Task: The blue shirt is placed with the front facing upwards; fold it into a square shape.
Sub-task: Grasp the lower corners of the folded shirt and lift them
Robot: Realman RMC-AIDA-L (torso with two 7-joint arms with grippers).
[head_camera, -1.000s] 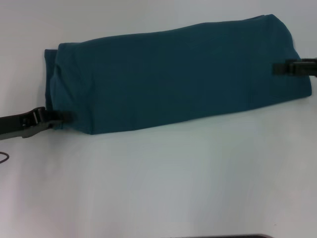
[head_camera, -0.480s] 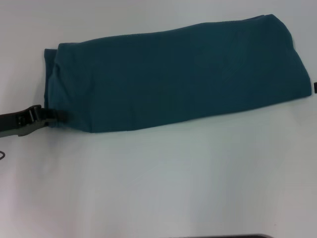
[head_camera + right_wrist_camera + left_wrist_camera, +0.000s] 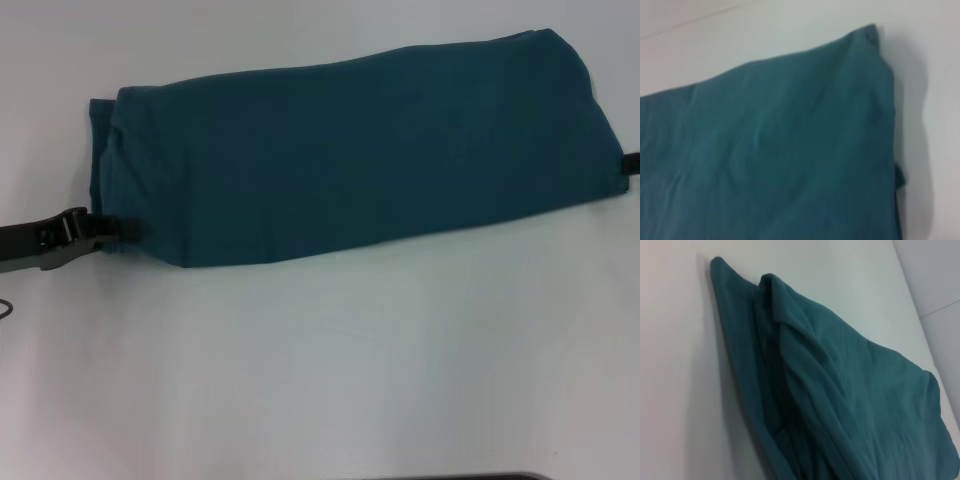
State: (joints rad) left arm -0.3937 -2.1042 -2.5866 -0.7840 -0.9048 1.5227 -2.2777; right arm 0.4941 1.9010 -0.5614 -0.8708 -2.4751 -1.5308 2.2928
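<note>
Head view showed the blue shirt lying as a long folded band across the upper half of the table. My right gripper had let go and pulled back to the right edge; I couldn't tell its jaw state. The left gripper stayed at the lower-left corner, apparently pinching the shirt. Left wrist view showed stacked layers; right wrist view, a flat end. I judged the crosswise fold remained.
</note>
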